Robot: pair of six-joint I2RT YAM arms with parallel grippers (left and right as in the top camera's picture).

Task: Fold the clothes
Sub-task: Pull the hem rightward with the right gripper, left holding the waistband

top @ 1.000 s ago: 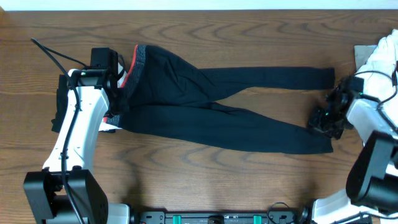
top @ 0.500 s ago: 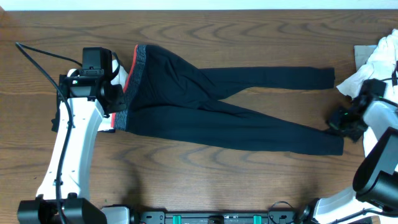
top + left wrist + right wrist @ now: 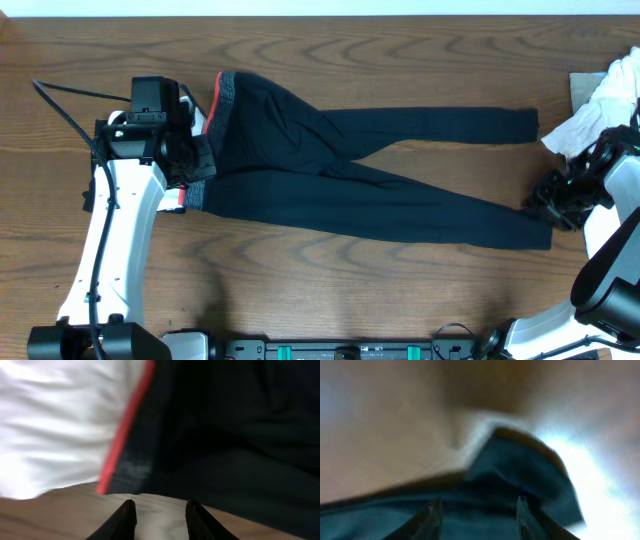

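Overhead: brown wood-grain table [image 3: 330,290]

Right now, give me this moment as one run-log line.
trousers: flat, unfolded | left gripper: open, by waistband | right gripper: open, at leg cuff | white garment: far right | fold: not begun

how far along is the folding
Done: the trousers lie spread flat, with no fold made yet. In hand: left fingers by the waistband, right fingers at the lower cuff. Left: every fold, plus the white clothes at the edge.
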